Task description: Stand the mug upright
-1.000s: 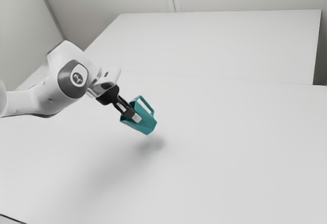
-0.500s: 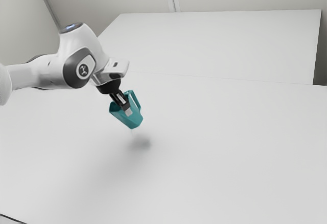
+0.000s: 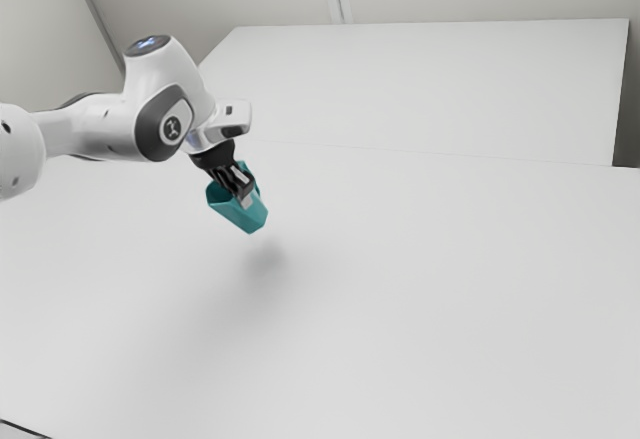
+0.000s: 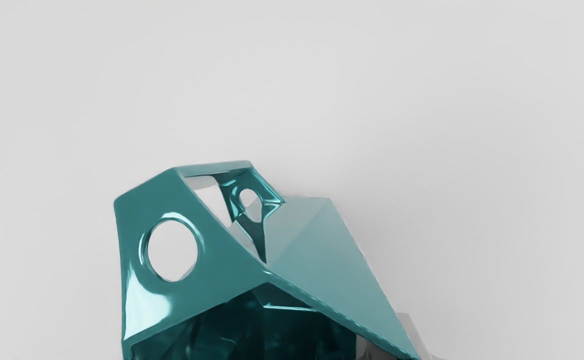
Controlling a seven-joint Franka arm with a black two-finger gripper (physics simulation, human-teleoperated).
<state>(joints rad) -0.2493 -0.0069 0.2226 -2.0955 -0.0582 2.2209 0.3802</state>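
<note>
In the exterior view my gripper [image 3: 245, 198] holds the teal faceted mug [image 3: 248, 219] above the white table [image 3: 420, 289], shut on the mug's side wall. The mug is tilted, its opening facing up toward the exterior view's left, and its shadow falls on the table beneath. From the wrist view, the mug [image 4: 322, 240] shows its angular handle with round holes and its dark interior. One finger of the gripper [image 4: 388, 340] is inside the rim and the other outside the same wall. The mug's base is hidden in that view.
A second white surface [image 3: 420, 89] stretches behind the table, toward the pale back wall. A dark-edged corner piece [image 3: 22, 429] lies at the exterior view's lower left.
My arm has carried the mug toward the exterior view's left and slightly up in the picture. Hand and mug have turned, so less of the handle shows there. The grip is kept.
</note>
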